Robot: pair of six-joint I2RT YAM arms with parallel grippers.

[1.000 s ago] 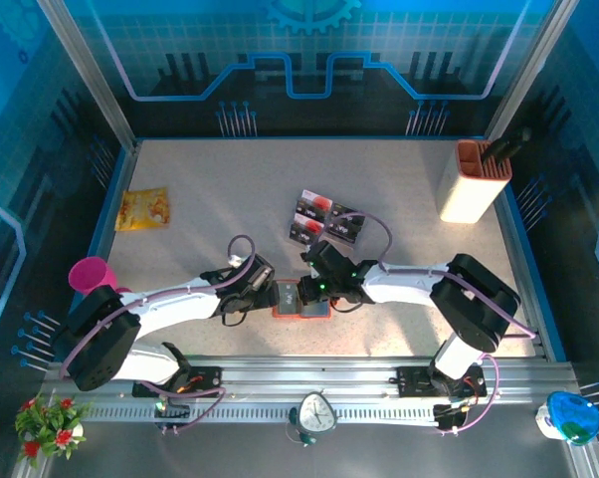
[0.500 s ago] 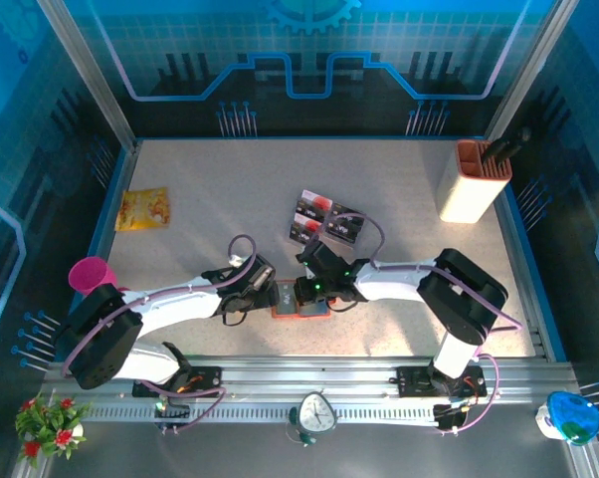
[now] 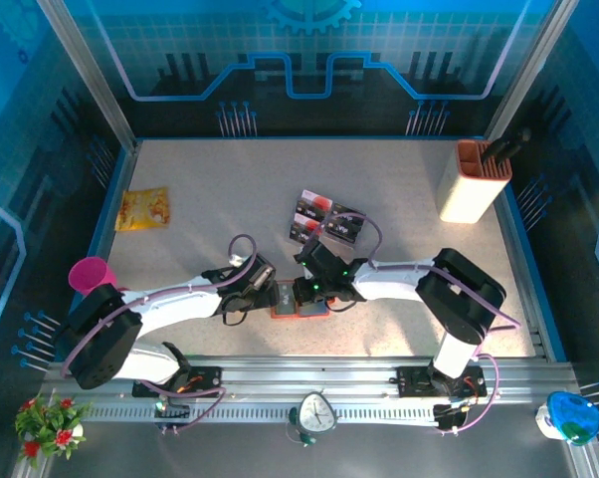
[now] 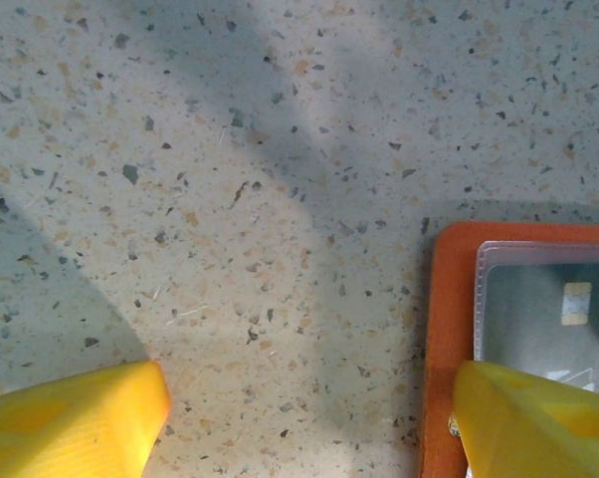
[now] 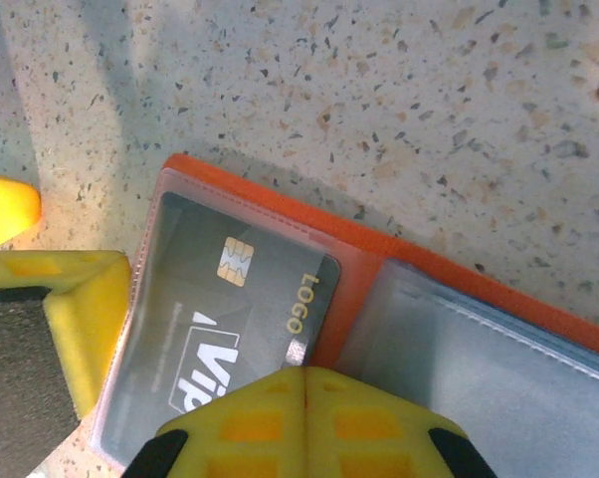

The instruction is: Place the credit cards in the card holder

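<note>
**While my right tips nudge, the holder could skate**

Because my right pincer [image 5: 304,393] is pressed together and grips nothing, it can only push. Its joined tips rest on the near edge of a black card [image 5: 240,299], which lies at 11 o'clock from them and looks almost fully inside the clear pocket of the card holder [image 5: 351,284]. At 9 o'clock sits a yellow finger of my left pincer [image 4: 309,423]. That pincer stands wide apart, one finger over the holder's orange rim and the other on the bare table [image 3: 210,199].

My worry is that the push shoves the whole holder toward 9 o'clock, since the left finger merely rests there and clamps nothing. The tips might also ride up over the card's edge and scuff the pocket film.

Well away at 12 o'clock, the other credit cards [image 3: 324,221] wait on the table.

Against a second ago, my right arm has swung slightly toward 9 o'clock, bringing its pincer further over the holder. The left arm and the loose cards sit as before.
</note>
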